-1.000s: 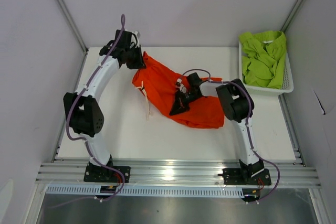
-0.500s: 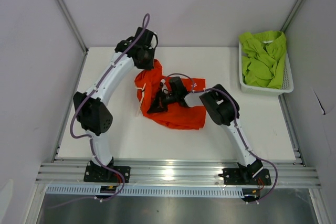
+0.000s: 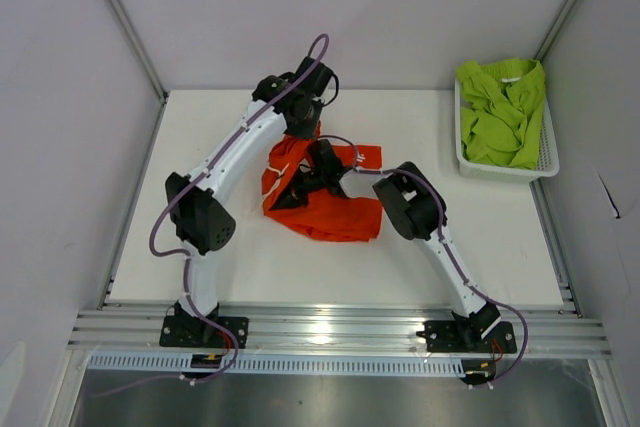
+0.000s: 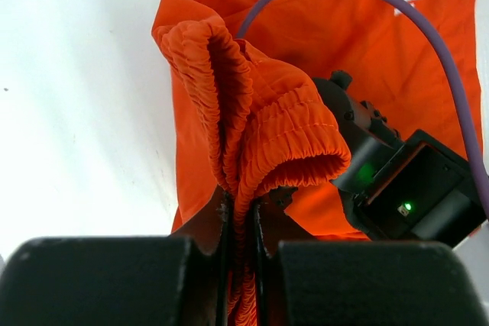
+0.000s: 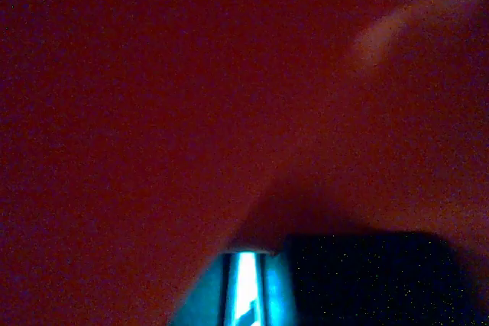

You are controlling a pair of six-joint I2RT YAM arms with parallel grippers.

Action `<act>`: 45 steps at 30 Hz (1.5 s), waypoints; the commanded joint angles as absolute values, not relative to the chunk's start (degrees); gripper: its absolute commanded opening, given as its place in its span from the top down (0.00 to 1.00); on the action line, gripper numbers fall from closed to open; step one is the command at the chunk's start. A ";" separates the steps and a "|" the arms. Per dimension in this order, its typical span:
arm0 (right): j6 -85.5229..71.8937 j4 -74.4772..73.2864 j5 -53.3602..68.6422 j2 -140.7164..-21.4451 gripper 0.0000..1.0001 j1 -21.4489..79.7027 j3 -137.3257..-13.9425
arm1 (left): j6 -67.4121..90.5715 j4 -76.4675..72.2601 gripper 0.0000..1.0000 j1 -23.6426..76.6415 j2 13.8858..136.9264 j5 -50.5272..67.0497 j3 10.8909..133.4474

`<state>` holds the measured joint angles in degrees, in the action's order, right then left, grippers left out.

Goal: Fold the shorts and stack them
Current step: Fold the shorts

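Shorts sit apart: orange shorts (image 3: 340, 219) bunched near the table's (image 3: 480, 237) middle, waistband (image 4: 286, 139) clamped by the left gripper (image 4: 241, 211), right gripper (image 3: 292, 192) closed in the folds; green shorts (image 3: 500, 112) in the far-right-corner basket (image 3: 551, 152).

Soft, matt orange-red cloth shorts (image 3: 335, 219) with a ribbed, gathered waistband (image 4: 283, 124); smooth matt white desk (image 3: 500, 237); glossy white plastic mesh basket (image 3: 505, 174).

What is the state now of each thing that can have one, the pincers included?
orange shorts: partly folded on the table, waistband lifted.
green shorts: crumpled in the basket, unfolded.
basket: upright, holding the green shorts.
left pincer: shut on the orange shorts' waistband.
right pincer: shut, low among the orange fabric.
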<state>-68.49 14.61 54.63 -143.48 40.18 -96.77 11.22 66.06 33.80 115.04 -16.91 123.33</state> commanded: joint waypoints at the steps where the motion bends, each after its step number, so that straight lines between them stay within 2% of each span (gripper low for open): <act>1: -65.23 1.60 51.34 -142.93 0.86 40.17 -98.61 | 11.95 69.08 1.00 33.93 115.83 -20.47 129.90; 3: -63.29 -1.82 50.37 -141.07 0.79 39.56 -98.53 | 11.95 70.66 1.00 33.84 117.15 -21.70 132.26; 4: -61.37 -2.98 49.93 -140.11 0.71 39.20 -98.44 | 11.87 71.19 1.00 33.75 117.68 -22.14 132.88; 5: -60.48 -3.77 49.49 -138.01 0.68 38.85 -98.26 | 11.87 72.06 1.00 33.40 117.95 -22.93 133.24; 12: -56.87 -4.74 47.90 -127.98 0.55 35.07 -90.71 | 11.69 71.72 1.00 32.43 117.51 -22.68 134.74; 13: -56.17 -5.53 47.20 -126.66 0.49 34.11 -88.96 | 11.60 71.89 1.00 32.43 117.60 -22.68 135.35; 17: -51.95 -8.34 44.49 -119.90 0.41 31.56 -84.48 | 11.51 72.16 1.00 32.34 118.04 -23.38 135.18; 22: -44.13 -15.02 39.21 -111.02 0.40 27.87 -79.29 | 11.86 72.33 1.00 32.34 118.48 -24.08 134.47; 30: -32.18 -27.14 14.29 -103.28 0.42 22.68 -74.45 | 14.85 71.89 1.00 32.43 118.56 -22.85 133.24; 34: -30.06 -28.83 6.70 -102.57 0.46 22.94 -71.99 | 16.43 71.98 1.00 32.52 118.83 -22.50 133.42; 45: -30.06 -28.04 0.00 -103.88 0.54 27.68 -66.98 | 20.39 72.60 1.00 33.84 119.62 -23.55 132.63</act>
<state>-30.85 -28.03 4.01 -104.77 25.98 -67.59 18.04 72.40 32.91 119.52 -22.37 132.11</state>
